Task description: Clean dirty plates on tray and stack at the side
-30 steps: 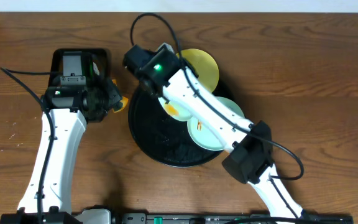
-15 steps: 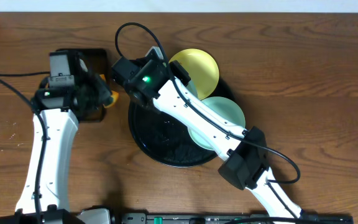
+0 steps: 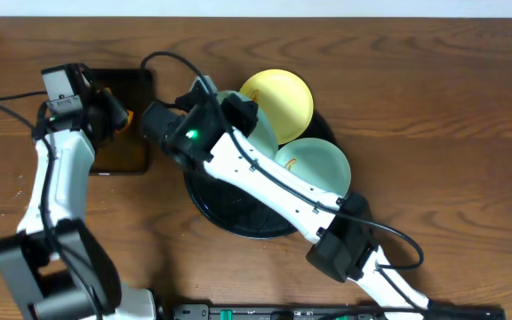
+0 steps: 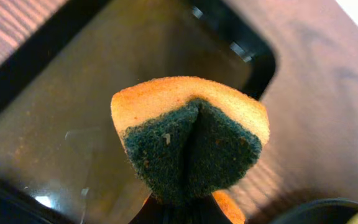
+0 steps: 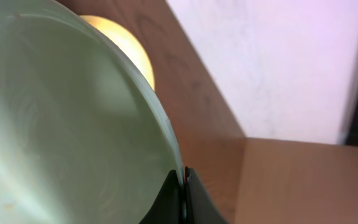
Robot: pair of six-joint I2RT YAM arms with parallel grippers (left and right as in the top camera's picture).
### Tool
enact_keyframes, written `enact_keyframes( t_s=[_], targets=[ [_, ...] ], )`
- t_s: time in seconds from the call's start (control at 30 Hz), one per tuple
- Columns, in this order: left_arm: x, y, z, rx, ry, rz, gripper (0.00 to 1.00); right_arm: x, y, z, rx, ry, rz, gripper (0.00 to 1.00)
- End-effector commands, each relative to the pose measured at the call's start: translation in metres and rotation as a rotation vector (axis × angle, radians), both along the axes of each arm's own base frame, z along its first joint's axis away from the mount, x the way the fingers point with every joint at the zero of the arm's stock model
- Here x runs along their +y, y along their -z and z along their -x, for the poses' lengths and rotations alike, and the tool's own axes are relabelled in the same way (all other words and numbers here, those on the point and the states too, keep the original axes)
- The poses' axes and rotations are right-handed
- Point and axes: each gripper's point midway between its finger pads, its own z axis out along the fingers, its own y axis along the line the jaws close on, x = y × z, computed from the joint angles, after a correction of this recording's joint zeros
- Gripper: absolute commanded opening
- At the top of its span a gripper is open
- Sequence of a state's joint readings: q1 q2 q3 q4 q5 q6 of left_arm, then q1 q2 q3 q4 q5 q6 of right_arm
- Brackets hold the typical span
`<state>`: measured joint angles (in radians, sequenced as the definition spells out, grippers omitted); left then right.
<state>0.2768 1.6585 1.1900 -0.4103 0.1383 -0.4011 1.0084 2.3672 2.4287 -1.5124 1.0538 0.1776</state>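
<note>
Both arms have swung leftward: the left hand [image 3: 116, 117], clenched on the orange-and-green sponge [image 4: 190, 140], now hangs over the rectangular black tray [image 3: 132, 151] at far left. Meanwhile the right hand [image 5: 183, 186] pinches the rim of one mint plate [image 5: 61, 124], tilted above the far-left part of the round tray [image 3: 229, 204]. The yellow plate [image 3: 278, 100] sits at that tray's far edge, the other mint plate [image 3: 316, 167] at its right.

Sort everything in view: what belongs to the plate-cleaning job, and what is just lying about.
Job: round black tray; yellow plate; mint plate on that tray; second mint plate, pinched by right gripper; sponge, in left gripper.
Lying about: rectangular black tray under the sponge; wooden table.
</note>
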Motion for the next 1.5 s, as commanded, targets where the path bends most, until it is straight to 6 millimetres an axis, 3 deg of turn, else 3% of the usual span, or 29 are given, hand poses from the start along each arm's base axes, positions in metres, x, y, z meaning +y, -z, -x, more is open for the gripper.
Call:
enact_keyframes(
  t_s=[0.0,0.4,1.0,1.3,1.47],
  targets=[
    [0.015,0.012,-0.002,0.022,-0.023,-0.019,0.07,0.011,-0.028,0.007,-0.118,-0.047,0.091,0.01],
    [0.051,0.017,0.012,0.041,-0.111,-0.011,0.07,0.033,-0.041,0.027,-0.181,-0.113,0.140,0.01],
    [0.052,0.019,0.015,0.052,-0.115,-0.007,0.08,0.036,-0.040,0.030,-0.178,-0.121,0.133,0.01],
    [0.052,0.019,0.015,0.052,-0.115,-0.007,0.08,0.039,-0.023,0.031,-0.092,-0.126,0.069,0.01],
    [0.051,0.020,0.016,0.059,-0.115,-0.005,0.08,0.041,0.001,0.032,0.039,-0.128,-0.018,0.01]
  ],
)
